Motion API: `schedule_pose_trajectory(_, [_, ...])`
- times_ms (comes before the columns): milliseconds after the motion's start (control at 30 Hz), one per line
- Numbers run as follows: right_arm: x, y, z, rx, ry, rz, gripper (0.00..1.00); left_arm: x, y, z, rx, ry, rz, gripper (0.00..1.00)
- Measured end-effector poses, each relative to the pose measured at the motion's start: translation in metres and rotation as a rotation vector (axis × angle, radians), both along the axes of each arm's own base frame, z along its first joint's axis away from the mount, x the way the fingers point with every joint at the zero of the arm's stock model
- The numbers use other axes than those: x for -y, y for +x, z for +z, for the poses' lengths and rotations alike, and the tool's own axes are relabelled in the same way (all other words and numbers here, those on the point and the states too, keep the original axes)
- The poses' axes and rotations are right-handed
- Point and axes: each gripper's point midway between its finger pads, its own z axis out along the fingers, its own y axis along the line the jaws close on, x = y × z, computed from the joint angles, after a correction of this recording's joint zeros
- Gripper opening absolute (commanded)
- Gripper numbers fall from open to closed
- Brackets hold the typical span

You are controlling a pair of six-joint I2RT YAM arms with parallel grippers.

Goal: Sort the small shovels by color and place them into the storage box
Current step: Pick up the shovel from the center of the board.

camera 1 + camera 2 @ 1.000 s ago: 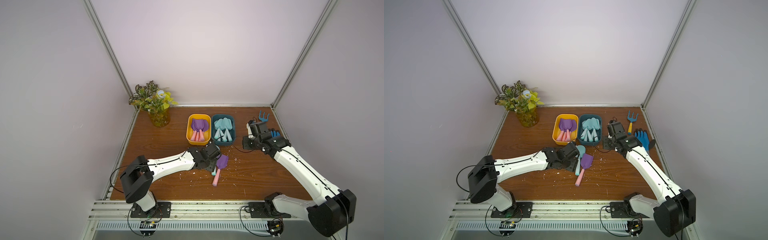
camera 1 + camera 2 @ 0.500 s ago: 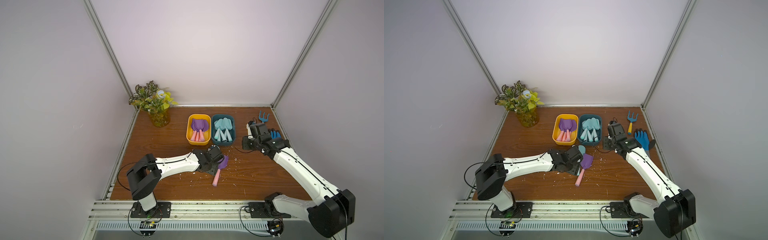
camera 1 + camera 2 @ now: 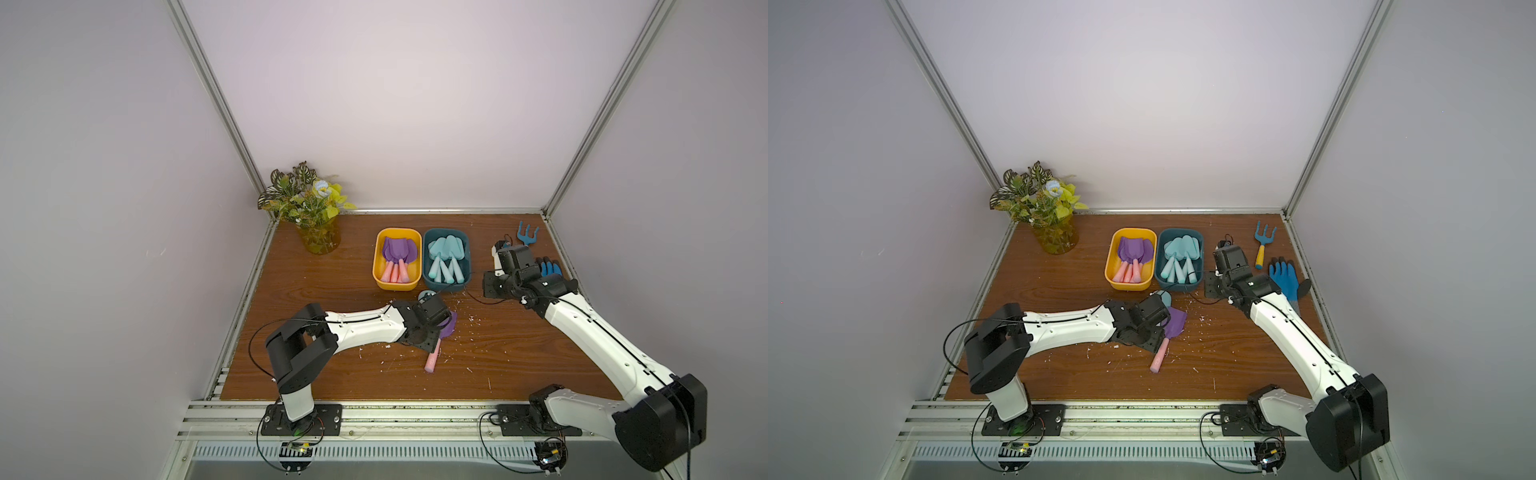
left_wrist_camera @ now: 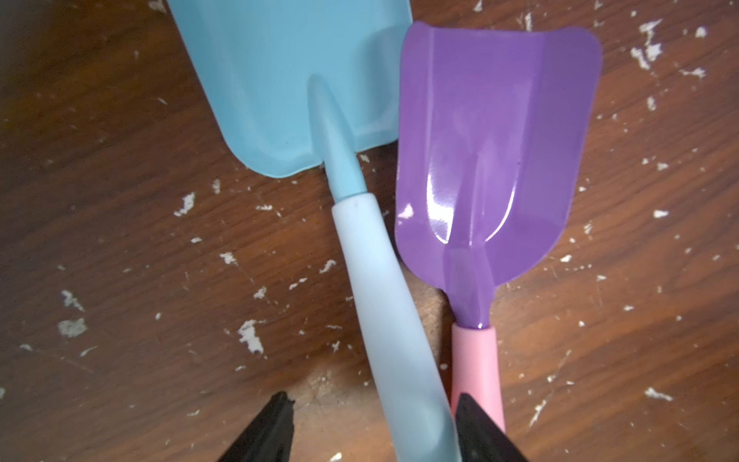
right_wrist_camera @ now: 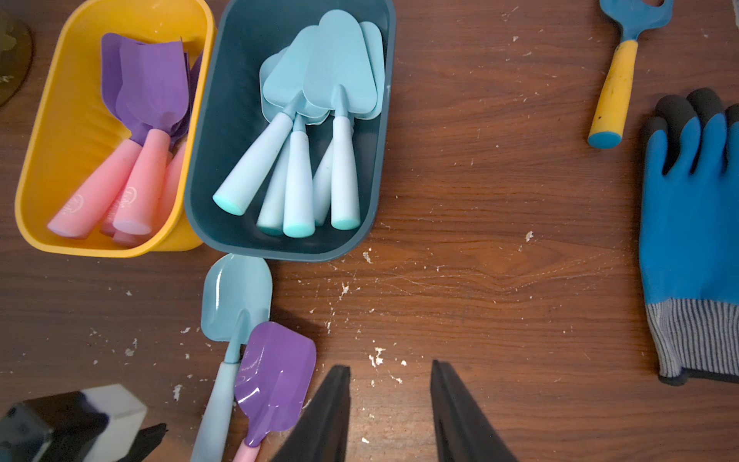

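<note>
Now, on your wooden bench (image 3: 316,291), the yellow bin (image 5: 76,120) and teal bin (image 5: 228,140) sit touching near the back edge. The purple shovels (image 5: 152,80) are piled in the yellow one and the light-blue shovels (image 5: 336,72) in the teal. Just in front of the bins, a loose light-blue shovel (image 4: 296,80) and a loose purple shovel (image 4: 492,140) lie side by side, blades touching. Your left gripper (image 4: 372,400) is spread around the light-blue handle, one finger against it, the other clear. Your right gripper (image 5: 388,366) hovers partly spread, gripping nothing.
</note>
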Motion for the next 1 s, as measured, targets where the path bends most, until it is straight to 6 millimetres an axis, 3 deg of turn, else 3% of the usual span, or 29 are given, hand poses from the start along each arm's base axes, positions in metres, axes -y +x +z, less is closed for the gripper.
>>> schedule_pose_trajectory(567, [0.0,0.002,-0.003,-0.005,-0.003,0.0,0.4,0.006,0.009,-0.003,0.025,0.019,0.002,0.52])
schedule_pose_trajectory(1000, [0.0,0.002,-0.004,-0.005,-0.003,0.0,0.4,-0.004,0.01,-0.016,0.024,0.082,0.013,0.45])
